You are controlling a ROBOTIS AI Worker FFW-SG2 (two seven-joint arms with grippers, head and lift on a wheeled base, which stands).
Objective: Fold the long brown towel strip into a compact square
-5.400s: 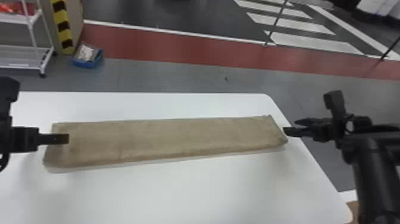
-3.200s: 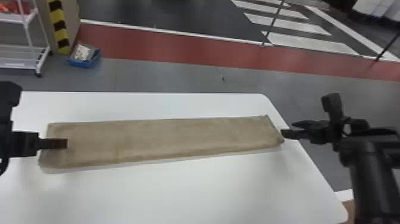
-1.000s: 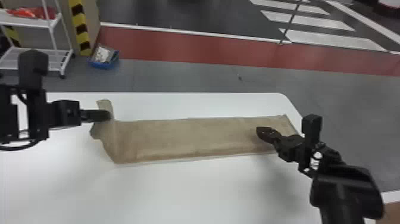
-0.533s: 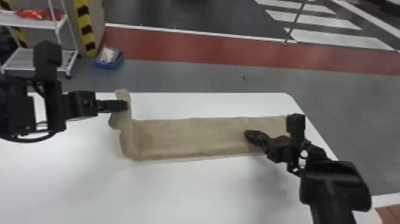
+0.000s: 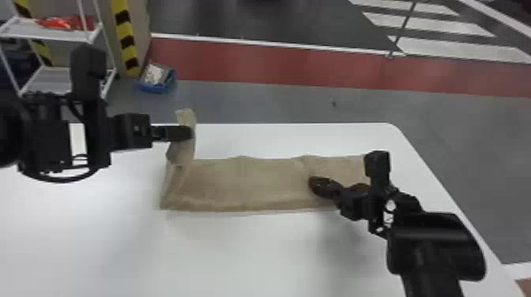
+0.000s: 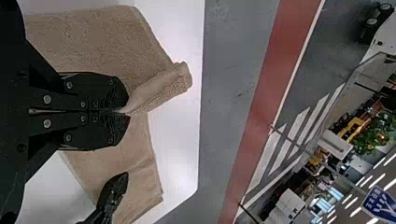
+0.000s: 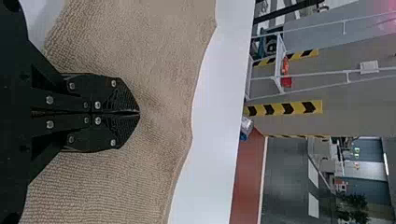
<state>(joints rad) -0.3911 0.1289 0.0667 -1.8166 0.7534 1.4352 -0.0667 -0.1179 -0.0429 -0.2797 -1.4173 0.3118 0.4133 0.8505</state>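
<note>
Long brown terry towel strip is lying across white, round-cornered table, its left end rising off the tabletop and curling over. Black, flat-fingered left gripper is pinching that raised end, fingers closed together with cloth between the tips. Black, flat-fingered right gripper is resting low on the towel's right part, fingers brought together, tips touching cloth; can't tell if any is being pinched. Towel surface is rippling near those tips.
</note>
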